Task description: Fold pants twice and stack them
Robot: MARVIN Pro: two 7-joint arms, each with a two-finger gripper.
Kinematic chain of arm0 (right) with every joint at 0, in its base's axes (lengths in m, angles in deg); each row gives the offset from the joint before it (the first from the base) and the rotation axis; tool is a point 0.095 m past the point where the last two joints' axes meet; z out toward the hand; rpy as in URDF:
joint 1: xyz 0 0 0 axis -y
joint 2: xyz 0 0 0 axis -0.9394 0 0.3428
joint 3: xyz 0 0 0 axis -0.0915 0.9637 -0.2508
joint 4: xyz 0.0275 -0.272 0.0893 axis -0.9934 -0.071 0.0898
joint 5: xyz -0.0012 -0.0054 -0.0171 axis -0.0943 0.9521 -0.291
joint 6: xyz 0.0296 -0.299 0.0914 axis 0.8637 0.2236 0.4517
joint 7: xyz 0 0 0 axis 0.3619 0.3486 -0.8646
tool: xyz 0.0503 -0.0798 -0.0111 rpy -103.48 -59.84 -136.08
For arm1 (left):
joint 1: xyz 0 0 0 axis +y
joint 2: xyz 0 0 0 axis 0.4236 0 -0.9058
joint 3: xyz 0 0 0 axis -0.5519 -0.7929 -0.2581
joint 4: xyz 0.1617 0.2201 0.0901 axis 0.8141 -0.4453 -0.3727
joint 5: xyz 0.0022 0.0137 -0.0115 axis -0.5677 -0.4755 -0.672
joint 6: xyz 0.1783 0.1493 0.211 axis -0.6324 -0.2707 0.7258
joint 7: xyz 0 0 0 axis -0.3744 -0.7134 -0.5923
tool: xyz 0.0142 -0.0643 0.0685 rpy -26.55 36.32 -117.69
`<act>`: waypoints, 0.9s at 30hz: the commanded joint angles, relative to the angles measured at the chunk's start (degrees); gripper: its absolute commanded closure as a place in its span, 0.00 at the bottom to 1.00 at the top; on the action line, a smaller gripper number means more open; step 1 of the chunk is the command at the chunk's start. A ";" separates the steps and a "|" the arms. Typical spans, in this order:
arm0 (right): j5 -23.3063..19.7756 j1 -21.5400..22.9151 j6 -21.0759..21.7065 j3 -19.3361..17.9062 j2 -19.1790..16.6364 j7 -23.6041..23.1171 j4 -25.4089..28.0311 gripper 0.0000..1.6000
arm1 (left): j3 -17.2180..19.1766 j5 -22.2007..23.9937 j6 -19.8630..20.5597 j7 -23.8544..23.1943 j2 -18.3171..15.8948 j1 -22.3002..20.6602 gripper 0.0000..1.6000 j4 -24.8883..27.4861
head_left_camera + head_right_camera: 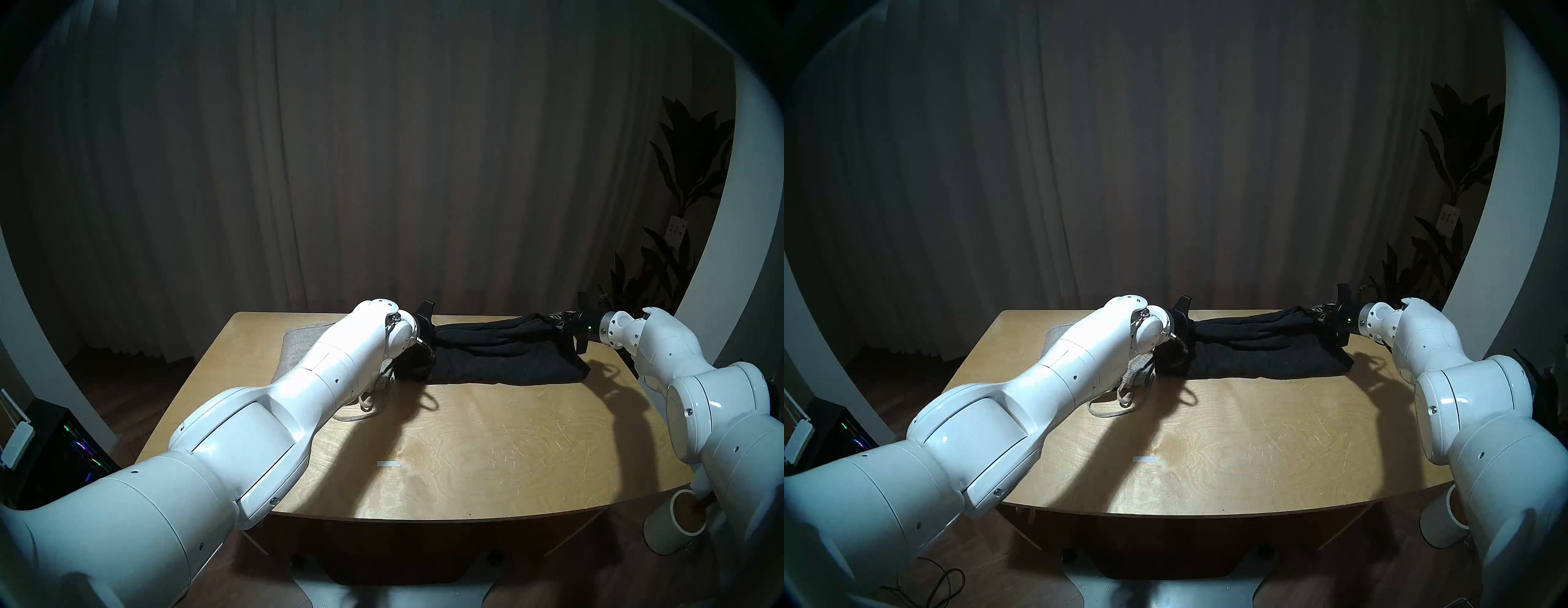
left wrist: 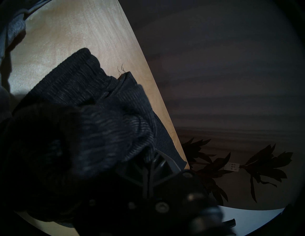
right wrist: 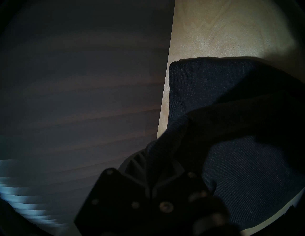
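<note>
Stretching black pants (image 1: 500, 352) between left gripper (image 2: 148, 158) and right gripper (image 3: 148, 166), both clamped on fabric.
Head view shows grey pants (image 1: 297, 344) beneath left arm; wrist views show ribbed waistband up close.

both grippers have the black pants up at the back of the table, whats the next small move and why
Probably carry both held ends toward the near edge and lay them down. The left gripper and right gripper hold the black pants stretched, its lower edge resting on the table.
</note>
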 commanded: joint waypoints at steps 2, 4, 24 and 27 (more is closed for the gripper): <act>0.31 2.40 -2.94 -0.37 0.67 -1.85 0.42 1.00 | -1.38 -2.52 -1.07 -3.48 2.73 -4.66 1.00 -3.20; 0.46 2.56 -3.55 -0.48 0.64 -2.08 0.33 1.00 | -1.71 -2.89 -1.30 -3.88 3.13 -5.14 1.00 -4.11; 2.78 1.83 -8.18 -0.31 2.23 -3.62 -0.64 1.00 | -4.65 -6.05 -3.59 -7.40 6.39 -8.65 1.00 -10.82; 2.97 1.92 -8.73 -0.42 2.42 -3.79 -0.74 1.00 | -4.97 -6.41 -3.87 -7.84 6.60 -8.89 1.00 -11.86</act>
